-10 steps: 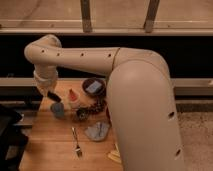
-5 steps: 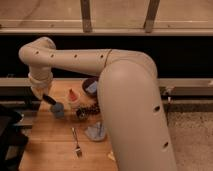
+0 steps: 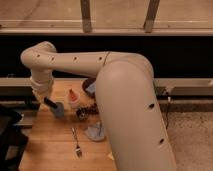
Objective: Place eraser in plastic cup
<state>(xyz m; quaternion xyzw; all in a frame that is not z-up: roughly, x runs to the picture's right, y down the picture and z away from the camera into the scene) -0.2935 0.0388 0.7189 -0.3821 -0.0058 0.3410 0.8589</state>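
Wooden table [image 3: 50, 150], fork [image 3: 76, 143], crumpled blue-grey cloth [image 3: 95, 132], dark bowl [image 3: 88, 85]

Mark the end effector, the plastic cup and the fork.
end effector [image 3: 50, 103]: camera view, dark tip at the cup's rim, shut.
plastic cup [image 3: 59, 110]: camera view, grey-blue side wall.
fork [image 3: 76, 142]: camera view, mid handle, lying on the wooden table.

Dim, soft-focus, warm indoor light

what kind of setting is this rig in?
Probably a kitchen-style or office counter by a window: a wooden table holding a fork and a bowl, with window frames behind. The shut pincer is over the plastic cup.
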